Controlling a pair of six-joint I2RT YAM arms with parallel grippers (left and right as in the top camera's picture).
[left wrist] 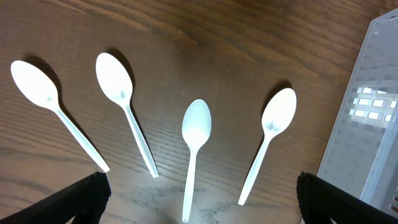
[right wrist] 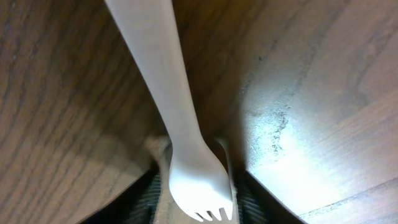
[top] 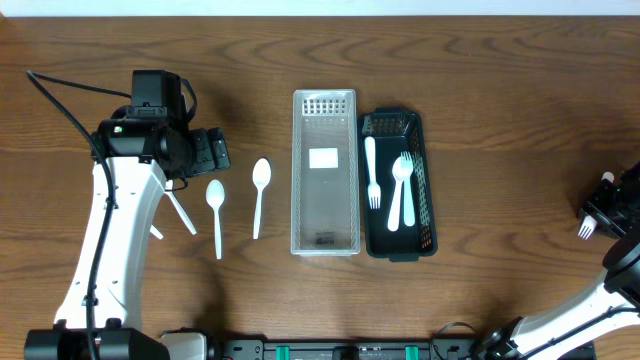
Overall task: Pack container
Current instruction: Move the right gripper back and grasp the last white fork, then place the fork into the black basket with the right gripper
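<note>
Several white plastic spoons lie on the wooden table; in the left wrist view they fan out, one in the middle [left wrist: 196,127]. In the overhead view two show whole [top: 216,195] [top: 261,176]. My left gripper [top: 208,151] [left wrist: 202,190] is open and empty above them. A clear plastic container [top: 325,230] [left wrist: 367,124] lies to their right, empty. A black basket [top: 425,180] holds two white forks [top: 371,170] and a white spoon [top: 400,175]. My right gripper [top: 603,208] [right wrist: 199,193] is closing on a white fork [right wrist: 168,93] [top: 585,229] at the far right.
Two more spoon handles [top: 181,212] stick out from under the left arm. The left arm's white link [top: 110,240] crosses the table's left side. The clear container and the black basket lie side by side in the middle.
</note>
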